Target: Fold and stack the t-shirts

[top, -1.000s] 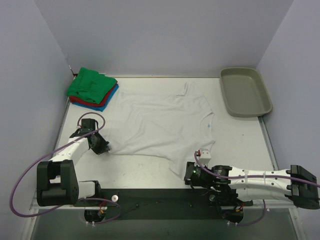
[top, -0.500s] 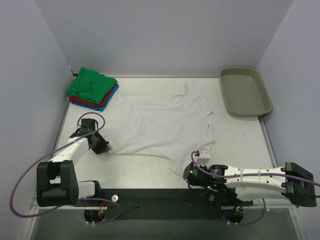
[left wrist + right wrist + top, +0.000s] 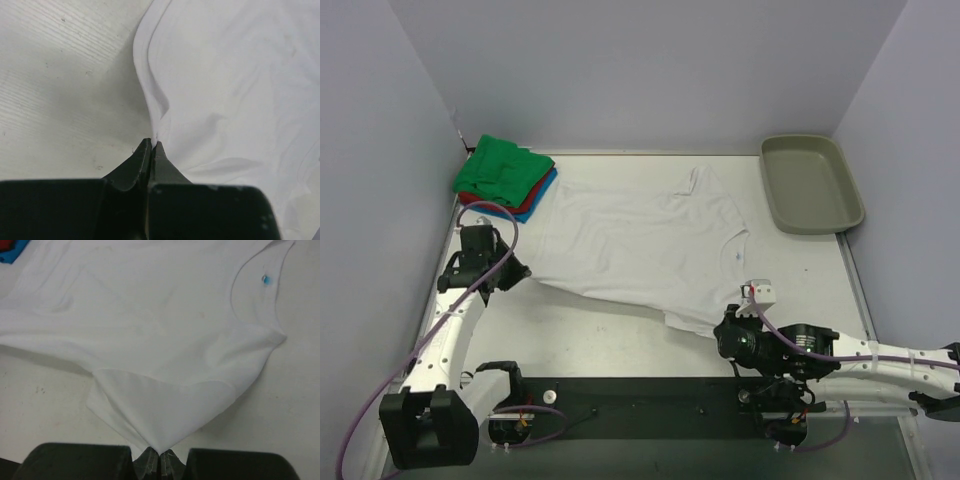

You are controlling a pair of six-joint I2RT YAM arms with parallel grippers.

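Pinching the large white tee [image 3: 640, 235] at two pts, both arms hold it spread across the middle of the table [image 3: 590, 335]. L gripper [image 3: 152, 146], at the shirt's left edge, has its jaws pressed together on a thin ridge of cloth, and the fabric rises in a soft fold away from the tips. R gripper [image 3: 160, 456], at the near right, is clamped on the pointed corner of a cloth flap that fans out from the tips toward the shirt's body.

From above, the tee's near edge runs in a straight diagonal from the L grip to the R grip, w/ a shadow under it on the table. The neck opening faces right, and a small blue mark [image 3: 265, 279] shows inside the collar. The rest of the tee lies flat, one sleeve reaching toward the far edge.

Three folded shirts sit stacked in the far-left corner: green shirt [image 3: 500, 168] on top, red shirt [image 3: 478, 202] under it, blue shirt [image 3: 536, 204] at the bottom. The stack is just beside the tee's far-left corner. A grey-beige tray [image 3: 812, 185] rests in the far-right corner, apart from the tee.
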